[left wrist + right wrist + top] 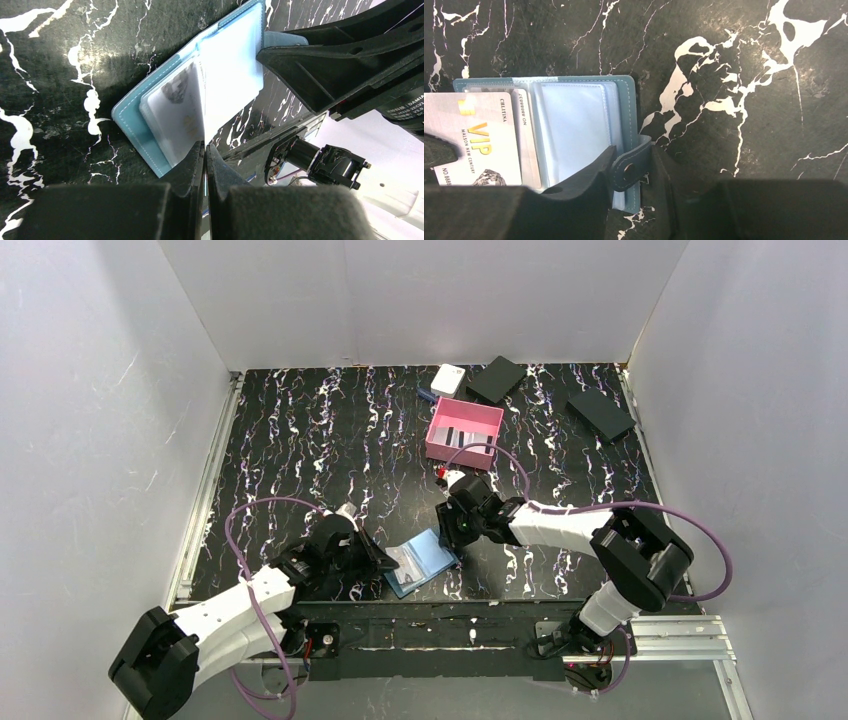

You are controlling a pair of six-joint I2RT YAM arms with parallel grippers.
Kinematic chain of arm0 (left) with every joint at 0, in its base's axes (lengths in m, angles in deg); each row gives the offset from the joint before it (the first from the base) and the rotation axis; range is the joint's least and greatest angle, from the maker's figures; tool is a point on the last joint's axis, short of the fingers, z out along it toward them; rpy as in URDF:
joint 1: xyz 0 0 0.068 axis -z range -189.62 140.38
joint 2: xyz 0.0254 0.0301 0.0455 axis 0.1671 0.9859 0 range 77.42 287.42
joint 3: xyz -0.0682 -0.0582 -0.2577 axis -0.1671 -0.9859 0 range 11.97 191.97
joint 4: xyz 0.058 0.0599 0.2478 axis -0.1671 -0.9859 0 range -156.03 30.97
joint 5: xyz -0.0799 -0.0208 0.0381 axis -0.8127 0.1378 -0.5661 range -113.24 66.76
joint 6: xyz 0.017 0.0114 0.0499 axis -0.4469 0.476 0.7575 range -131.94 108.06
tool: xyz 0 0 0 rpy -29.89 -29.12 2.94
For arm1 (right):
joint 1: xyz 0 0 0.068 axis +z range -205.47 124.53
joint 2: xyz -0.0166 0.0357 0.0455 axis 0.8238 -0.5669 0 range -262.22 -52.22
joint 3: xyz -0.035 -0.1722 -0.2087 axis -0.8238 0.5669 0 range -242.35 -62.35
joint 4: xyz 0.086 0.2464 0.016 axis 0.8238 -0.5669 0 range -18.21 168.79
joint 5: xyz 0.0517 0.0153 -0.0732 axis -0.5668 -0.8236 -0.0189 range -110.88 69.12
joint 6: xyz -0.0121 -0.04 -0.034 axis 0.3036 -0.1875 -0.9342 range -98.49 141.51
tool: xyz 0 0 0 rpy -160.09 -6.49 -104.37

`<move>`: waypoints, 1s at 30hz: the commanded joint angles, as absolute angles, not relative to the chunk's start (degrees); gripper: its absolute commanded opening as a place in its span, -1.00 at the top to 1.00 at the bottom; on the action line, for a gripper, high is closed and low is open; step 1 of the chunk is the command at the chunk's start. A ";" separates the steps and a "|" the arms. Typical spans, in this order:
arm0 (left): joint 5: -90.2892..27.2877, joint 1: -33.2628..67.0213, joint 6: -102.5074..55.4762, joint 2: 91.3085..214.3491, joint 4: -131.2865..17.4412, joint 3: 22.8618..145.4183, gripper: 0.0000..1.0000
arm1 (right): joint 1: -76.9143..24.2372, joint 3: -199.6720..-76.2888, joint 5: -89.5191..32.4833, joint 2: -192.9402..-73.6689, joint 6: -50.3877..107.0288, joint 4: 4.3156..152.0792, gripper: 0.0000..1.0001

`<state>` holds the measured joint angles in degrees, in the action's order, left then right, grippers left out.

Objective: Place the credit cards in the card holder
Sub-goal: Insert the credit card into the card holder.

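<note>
The wallet (425, 558) lies open and flat on the black marbled table (330, 450), close to the near edge and roughly midway between the two arms. Its pale blue inside with the clear sleeves faces up.

The left gripper (205, 150) is low at the wallet's left side. Its fingers are pressed tight together, and the thin edge of a card seems to run in between their tips. It is a silver card (479, 135) marked VIP, held above the left half of the wallet. Its far part is in front of another card, not tucked under a sleeve.

The right gripper (634, 165) is at the wallet's right edge. Its jaws are partly spread, one finger on each side of the snap tab (630, 167). Both fingers touch the tab, so it is nipped between them.

Farther back, right of centre, stands a pink tray (458, 455) holding what look like more flat cards (462, 435). Beyond it at the far edge are a small white box (448, 378) and a black box (496, 379), with a second black box (601, 414) off toward the far right corner.
</note>
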<state>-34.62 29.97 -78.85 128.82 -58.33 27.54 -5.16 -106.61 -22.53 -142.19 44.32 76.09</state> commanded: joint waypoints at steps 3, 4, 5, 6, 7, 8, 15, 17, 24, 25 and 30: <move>-34.93 30.28 -78.73 129.77 -56.83 28.05 1.00 | -4.94 -102.31 -23.25 -146.44 45.83 71.58 0.34; -34.93 30.28 -78.73 129.86 -56.74 28.05 1.00 | -4.98 -102.44 -23.45 -146.46 45.85 71.57 0.35; -35.02 30.28 -78.88 129.99 -56.51 28.01 1.00 | -4.95 -102.49 -23.71 -146.49 45.99 71.66 0.36; -35.15 30.27 -79.02 130.17 -56.23 27.99 1.00 | -4.93 -102.51 -23.97 -146.53 46.14 71.76 0.36; -35.35 30.26 -79.08 130.51 -55.90 28.09 1.00 | -4.94 -102.52 -24.17 -146.61 46.31 71.83 0.37; -35.48 30.26 -79.14 131.00 -55.96 28.20 1.00 | -4.93 -102.59 -24.32 -146.76 46.36 71.81 0.38; -36.05 30.28 -83.41 131.42 -55.85 26.83 1.00 | -5.01 -102.69 -24.92 -147.06 46.67 72.12 0.41; -36.34 30.27 -85.06 130.95 -55.87 26.20 1.00 | -5.01 -102.70 -24.92 -147.06 46.67 72.00 0.42; -35.24 30.25 -86.63 131.76 -56.11 24.91 1.00 | -5.02 -102.17 -26.82 -146.06 47.71 71.98 0.42; -34.89 30.20 -86.29 132.34 -56.05 24.94 1.00 | -5.02 -101.94 -27.72 -145.34 48.26 72.02 0.42; -34.72 29.00 -81.80 136.99 -56.50 26.76 1.00 | -5.02 -100.34 -32.74 -142.07 50.63 72.62 0.33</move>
<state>-35.90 29.87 -85.57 133.80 -54.67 25.73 -5.69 -104.33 -27.36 -142.36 48.55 80.60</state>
